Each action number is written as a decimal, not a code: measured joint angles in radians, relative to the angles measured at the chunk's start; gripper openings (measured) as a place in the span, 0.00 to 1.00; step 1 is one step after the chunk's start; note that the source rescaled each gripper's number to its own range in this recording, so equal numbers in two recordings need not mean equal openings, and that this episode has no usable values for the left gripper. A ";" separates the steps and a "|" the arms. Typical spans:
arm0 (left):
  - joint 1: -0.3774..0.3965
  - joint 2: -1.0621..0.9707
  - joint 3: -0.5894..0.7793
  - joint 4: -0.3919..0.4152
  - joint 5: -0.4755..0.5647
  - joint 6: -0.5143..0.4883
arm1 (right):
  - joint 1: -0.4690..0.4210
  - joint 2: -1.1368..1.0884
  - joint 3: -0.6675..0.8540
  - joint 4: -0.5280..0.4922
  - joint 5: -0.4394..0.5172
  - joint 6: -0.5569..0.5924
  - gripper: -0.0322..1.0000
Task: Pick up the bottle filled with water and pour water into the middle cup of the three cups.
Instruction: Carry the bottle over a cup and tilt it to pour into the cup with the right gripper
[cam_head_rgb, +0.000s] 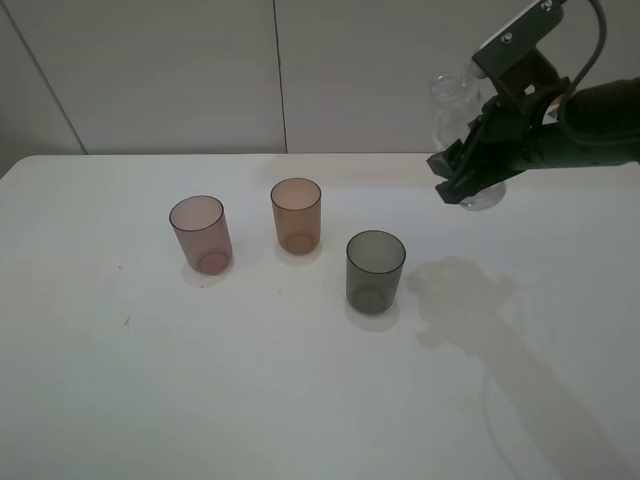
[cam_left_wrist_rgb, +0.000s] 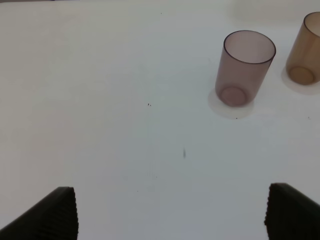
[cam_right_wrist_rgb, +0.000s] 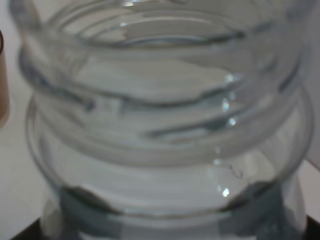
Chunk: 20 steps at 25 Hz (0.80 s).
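My right gripper (cam_head_rgb: 472, 165) is shut on the clear bottle (cam_head_rgb: 450, 104) and holds it upright in the air, above the table's back right and to the right of the three cups. The bottle's open threaded neck fills the right wrist view (cam_right_wrist_rgb: 165, 125). The amber-brown middle cup (cam_head_rgb: 296, 215) stands upright between the pinkish-mauve cup (cam_head_rgb: 200, 235) and the dark grey cup (cam_head_rgb: 375, 270). My left gripper (cam_left_wrist_rgb: 170, 215) is open and empty over bare table, short of the mauve cup (cam_left_wrist_rgb: 245, 67) and the amber cup (cam_left_wrist_rgb: 305, 50). The left arm does not show in the exterior view.
The white table (cam_head_rgb: 300, 400) has a pale wall behind its far edge. The right arm's shadow (cam_head_rgb: 480, 320) falls on the table to the right of the grey cup.
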<state>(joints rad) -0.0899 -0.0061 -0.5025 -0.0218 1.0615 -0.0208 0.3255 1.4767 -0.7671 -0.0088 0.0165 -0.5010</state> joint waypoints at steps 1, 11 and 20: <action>0.000 0.000 0.000 0.000 0.000 0.000 | 0.000 0.000 -0.019 -0.024 0.023 0.000 0.03; 0.000 0.000 0.000 0.000 0.000 0.000 | 0.025 0.112 -0.107 -0.098 0.086 0.002 0.03; 0.000 0.000 0.000 0.000 0.000 0.000 | 0.114 0.240 -0.233 -0.149 0.120 0.004 0.03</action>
<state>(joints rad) -0.0899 -0.0061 -0.5025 -0.0218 1.0615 -0.0208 0.4399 1.7166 -1.0000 -0.1575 0.1365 -0.4974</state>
